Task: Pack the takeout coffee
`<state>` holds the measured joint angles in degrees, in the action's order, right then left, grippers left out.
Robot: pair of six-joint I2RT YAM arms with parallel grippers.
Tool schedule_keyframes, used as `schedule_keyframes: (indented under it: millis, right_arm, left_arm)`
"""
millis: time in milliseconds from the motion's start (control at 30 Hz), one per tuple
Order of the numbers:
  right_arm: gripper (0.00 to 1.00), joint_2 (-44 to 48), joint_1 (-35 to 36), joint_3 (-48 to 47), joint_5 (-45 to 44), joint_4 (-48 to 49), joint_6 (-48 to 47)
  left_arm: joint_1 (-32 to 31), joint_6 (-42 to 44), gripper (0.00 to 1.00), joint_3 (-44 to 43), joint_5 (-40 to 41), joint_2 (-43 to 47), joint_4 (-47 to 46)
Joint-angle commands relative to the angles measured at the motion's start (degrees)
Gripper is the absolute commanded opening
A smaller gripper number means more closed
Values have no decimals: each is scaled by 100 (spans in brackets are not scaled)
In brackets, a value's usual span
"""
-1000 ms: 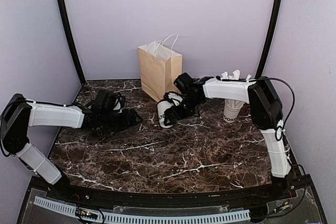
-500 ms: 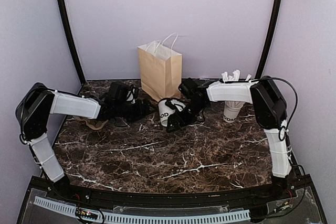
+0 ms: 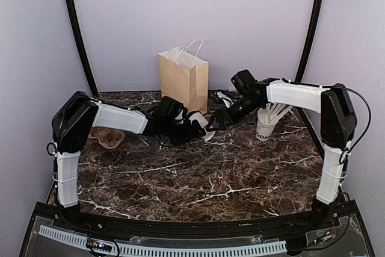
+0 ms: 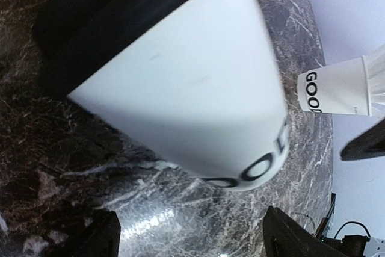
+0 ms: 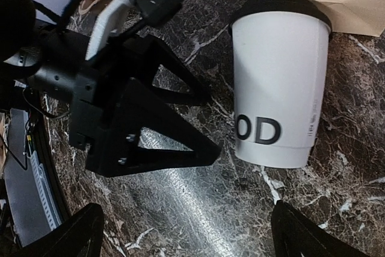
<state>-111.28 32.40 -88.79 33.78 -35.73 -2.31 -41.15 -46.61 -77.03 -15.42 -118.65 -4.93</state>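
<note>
Takeout coffee [image 5: 278, 82] is sitting on the worktop [image 3: 198, 179], just in front of the paper bag [image 3: 182, 82]. Right wrist view is showing the left fingers [image 5: 195, 148] spread wide, tips just short of the cup (overhead is hiding that gap). Right fingers [image 5: 72, 236] are also gaping wide, gripping nothing. Bare marble is running toward the near edge.

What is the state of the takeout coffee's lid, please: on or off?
On: the black lid caps the wide end of the white takeout coffee in both wrist views.
</note>
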Motion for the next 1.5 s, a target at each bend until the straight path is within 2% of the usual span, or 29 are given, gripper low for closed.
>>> schedule_keyframes:
  millis: [0,67,167,333,500,667,867,1067,1200,1467]
  right_arm:
    - [98,64,59,43,212,93,-101]
    - [98,50,59,25,111,90,-143]
    - [97,-109,53,-139,-595,-16,-242]
    - [94,-857,10,-878,-1312,-298,-327]
    - [94,-1389,92,-1578,-2304,-410,-112]
    - [94,-1780,118,-1984,-2752,-534,-125]
    - [88,-1877,141,-1951,-2784,-336,-181]
    - [69,-1855,192,-1914,-2808,-390,-287]
    - [65,-1461,222,-1497,-2781,-163,-315]
    - [62,-164,255,-250,-1394,495,-367]
  left_arm:
    - [-16,-258,85,-283,206,-300,423]
    - [-16,-359,85,-330,242,-420,193]
    - [-21,-533,85,-345,158,-539,-261]
    - [-87,-734,82,-53,110,-322,-454]
    - [-121,-754,80,1367,456,656,-683]
    - [-122,-591,80,2489,840,1847,-504]
    - [-114,-420,80,3139,1175,2777,-300]
    - [-104,93,81,2942,1375,2990,-92]
    - [-56,344,81,2740,1372,2991,-17]
    - [313,892,83,2770,1099,3607,-354]
